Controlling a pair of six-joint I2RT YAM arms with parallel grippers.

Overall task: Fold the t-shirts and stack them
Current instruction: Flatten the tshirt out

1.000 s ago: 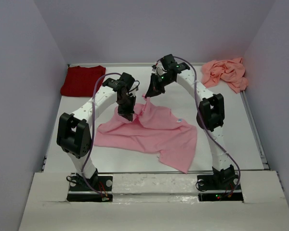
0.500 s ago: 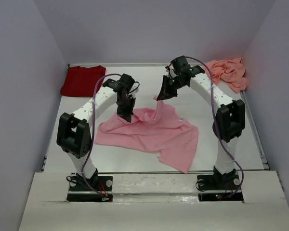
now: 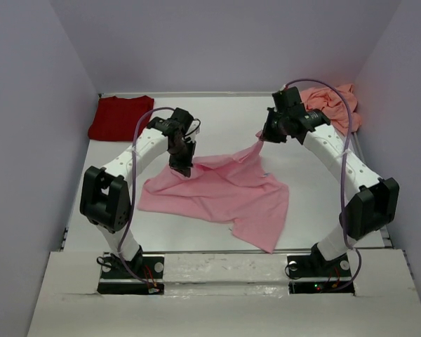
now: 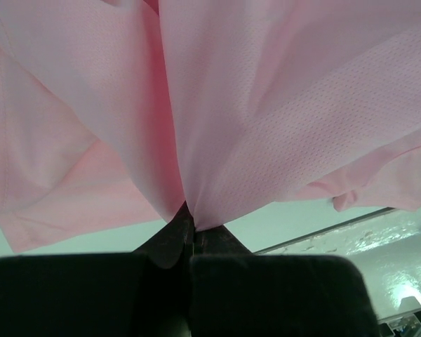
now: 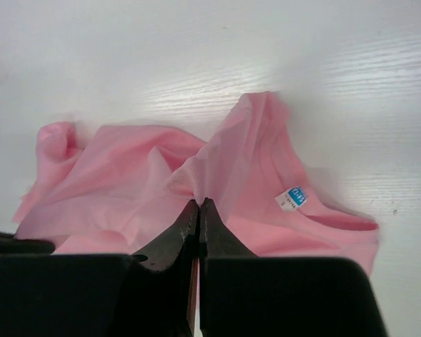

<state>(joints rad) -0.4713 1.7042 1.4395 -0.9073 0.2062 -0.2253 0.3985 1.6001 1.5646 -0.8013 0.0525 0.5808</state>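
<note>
Two grippers were clamped on the same garment. The left gripper (image 3: 183,168) had its jaws closed flat together on a gathered fold of the light pink t-shirt (image 3: 224,200), at the shirt's far left edge. The right gripper (image 3: 262,136) had its jaws pressed together on a peak of the same cloth, raised off the table (image 3: 316,189) toward the far right, so that a ridge of fabric ran between the two grips. The rest of the pink shirt lay spread across the middle of the table, with one corner trailing toward the near edge.

The dark red t-shirt (image 3: 119,117) lay flat and roughly squared in the far left corner. The salmon-pink t-shirt (image 3: 330,104) sat crumpled in the far right corner, partly behind the right arm. Both were well apart from the pink one, and only the overhead view showed them.

The left wrist view showed what the overhead view could not: pink cloth fanning out from the shut tips, with no gap between them, and filling nearly the whole view. The right wrist view showed the fabric drawn up into the closed tips. It also showed the small white neck label (image 5: 292,199) with blue print, lying face up by the collar to the right of the grip.
</note>
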